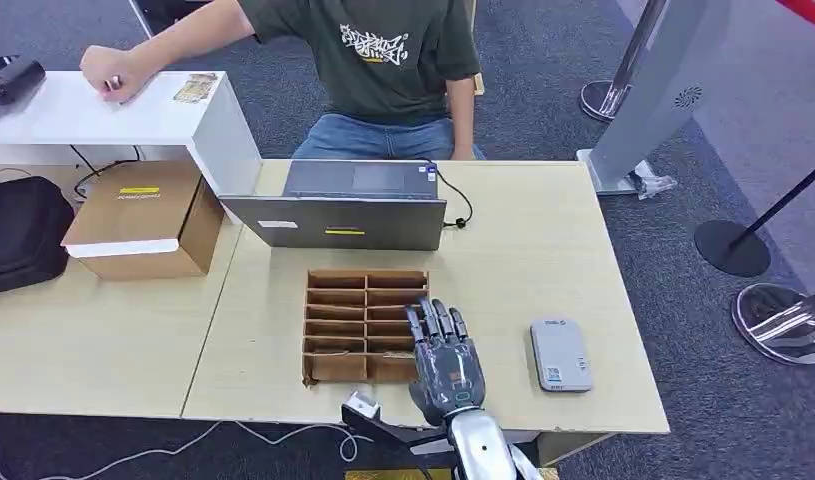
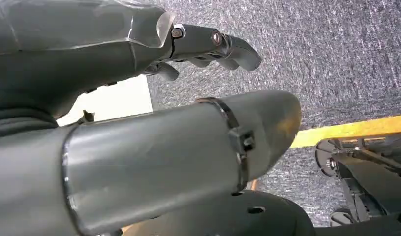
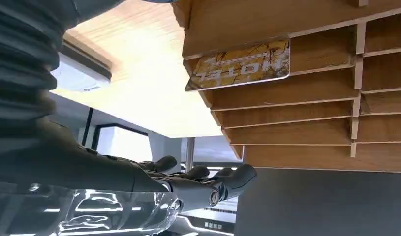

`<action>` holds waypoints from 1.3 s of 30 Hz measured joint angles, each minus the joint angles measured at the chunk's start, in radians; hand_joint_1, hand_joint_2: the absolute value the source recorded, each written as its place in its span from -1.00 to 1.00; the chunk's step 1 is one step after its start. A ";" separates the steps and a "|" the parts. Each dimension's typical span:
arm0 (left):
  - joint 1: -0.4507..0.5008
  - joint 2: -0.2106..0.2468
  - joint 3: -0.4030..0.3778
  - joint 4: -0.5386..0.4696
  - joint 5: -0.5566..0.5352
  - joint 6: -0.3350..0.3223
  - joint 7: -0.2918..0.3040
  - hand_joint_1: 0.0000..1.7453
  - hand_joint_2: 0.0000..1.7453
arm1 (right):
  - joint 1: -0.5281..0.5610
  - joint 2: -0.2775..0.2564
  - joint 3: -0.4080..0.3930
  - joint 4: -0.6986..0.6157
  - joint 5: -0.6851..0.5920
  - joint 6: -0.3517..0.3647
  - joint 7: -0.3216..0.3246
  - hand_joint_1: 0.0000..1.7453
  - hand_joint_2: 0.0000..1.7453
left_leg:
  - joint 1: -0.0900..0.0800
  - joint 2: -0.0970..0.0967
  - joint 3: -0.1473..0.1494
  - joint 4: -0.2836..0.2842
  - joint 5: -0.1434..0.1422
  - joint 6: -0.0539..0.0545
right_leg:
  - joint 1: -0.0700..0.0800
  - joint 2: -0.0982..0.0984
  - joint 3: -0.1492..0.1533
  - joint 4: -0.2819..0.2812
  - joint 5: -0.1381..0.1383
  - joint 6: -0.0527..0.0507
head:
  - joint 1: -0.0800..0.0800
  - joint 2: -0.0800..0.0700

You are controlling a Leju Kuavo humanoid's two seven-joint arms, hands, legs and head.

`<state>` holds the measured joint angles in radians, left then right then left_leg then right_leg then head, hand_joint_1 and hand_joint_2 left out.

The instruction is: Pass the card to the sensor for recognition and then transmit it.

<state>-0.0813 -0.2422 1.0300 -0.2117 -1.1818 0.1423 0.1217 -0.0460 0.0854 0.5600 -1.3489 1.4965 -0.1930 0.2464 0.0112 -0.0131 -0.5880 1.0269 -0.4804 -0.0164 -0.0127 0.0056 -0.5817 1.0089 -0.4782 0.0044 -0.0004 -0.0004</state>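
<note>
1. The right hand (image 1: 445, 360) covers the near-right slots of the wooden rack (image 1: 343, 325).
2. The card (image 3: 242, 65) sits partly hidden inside a slot.
3. The sensor (image 1: 560, 353) label is illegible.

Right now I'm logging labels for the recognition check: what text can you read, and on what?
"HOTEL": on the yellow patterned card in the brown wooden slotted organiser, upside down in the right wrist view.
White graphic on the person's dark green T-shirt: unreadable.
Yellow label on the brown cardboard box: too small.
Print on the grey flat sensor: too small.
</note>
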 joint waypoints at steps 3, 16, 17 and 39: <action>0.000 0.000 0.000 0.000 0.000 0.000 0.000 -1.00 -1.00 | 0.000 0.000 0.000 0.000 0.000 0.008 -0.005 -1.00 1.00 | 0.000 0.000 0.000 0.000 0.000 0.000 | 0.000 0.000 0.000 0.000 0.000 0.000 | 0.000 0.000; 0.000 0.000 0.000 0.000 -0.001 -0.005 0.004 -1.00 -1.00 | 0.000 -0.001 0.000 0.019 -0.011 0.045 -0.014 -1.00 1.00 | 0.000 0.000 0.000 0.000 0.000 0.000 | 0.000 0.000 0.000 0.000 0.000 0.000 | 0.000 0.000; 0.000 0.000 0.000 0.000 -0.002 -0.005 0.004 -1.00 -1.00 | 0.001 -0.001 0.000 0.020 -0.011 0.045 -0.014 -1.00 1.00 | 0.000 0.000 0.000 0.000 0.000 0.000 | 0.000 0.000 0.000 0.000 0.000 0.000 | 0.000 0.000; 0.000 0.000 0.000 0.000 -0.019 -0.020 0.004 -1.00 -1.00 | -0.025 0.002 0.015 0.022 -0.015 0.057 -0.026 -1.00 1.00 | 0.000 0.000 0.000 0.000 0.000 0.000 | 0.000 0.000 0.000 0.000 0.000 0.000 | 0.000 0.000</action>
<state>-0.0818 -0.2422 1.0304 -0.2117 -1.2009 0.1221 0.1255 -0.0709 0.0877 0.5749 -1.3268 1.4813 -0.1358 0.2205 0.0112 -0.0132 -0.5881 1.0269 -0.4804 -0.0164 -0.0127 0.0055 -0.5818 1.0090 -0.4782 0.0044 -0.0004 -0.0004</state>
